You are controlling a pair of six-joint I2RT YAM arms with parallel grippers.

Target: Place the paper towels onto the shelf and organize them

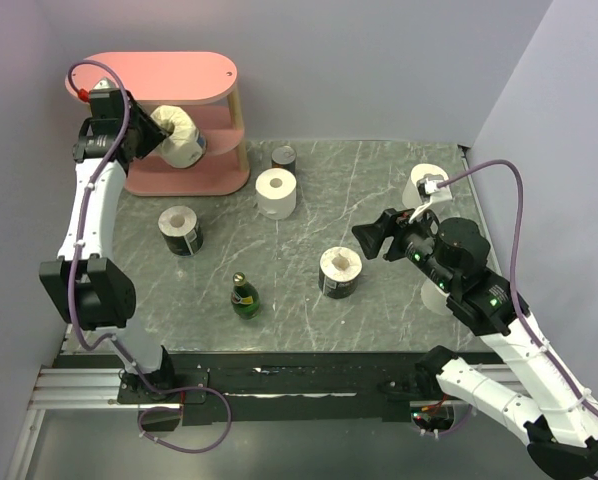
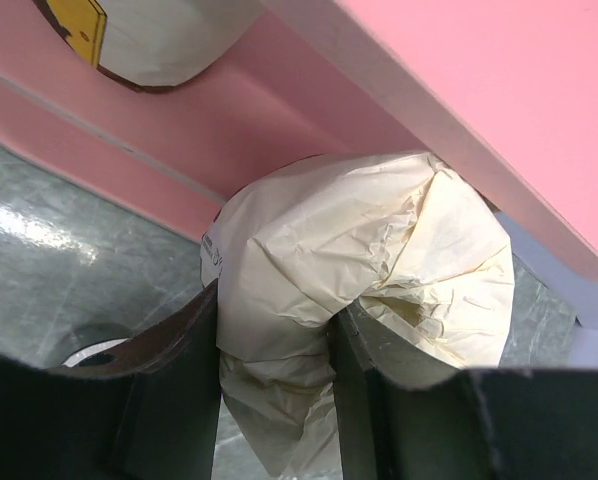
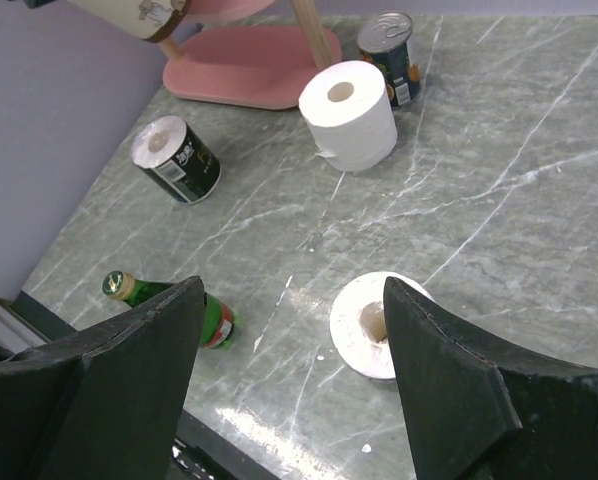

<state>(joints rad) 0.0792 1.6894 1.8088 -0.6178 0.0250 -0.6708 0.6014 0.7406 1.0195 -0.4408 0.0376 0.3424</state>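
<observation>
1. The cream roll (image 1: 182, 140) is up at the shelf (image 1: 159, 70), 10 o'clock on the counter (image 1: 364, 170), under the top board. The left tool (image 2: 274, 315) is clenched on its wrapper.
2. Early days, I'd say: the white roll (image 1: 276, 190) at 12 o'clock and the dark-wrapped roll (image 1: 180, 230) at 9 wait unshelved. So does another dark roll (image 1: 339, 272) below the right tool (image 1: 374, 235), which is spread wide and holds nothing.
3. Wrapper print is too small to read.

No wording can be read in full. White print is seen on the dark-wrapped roll (image 3: 176, 160) lying near the shelf (image 3: 249, 65), but it is too small to be made out. A printed label with an orange mark is carried by the tin can (image 3: 391, 55) beside the shelf; nothing is legible. Tiny illegible print is seen along the cream roll (image 2: 369, 300) under the shelf's board
</observation>
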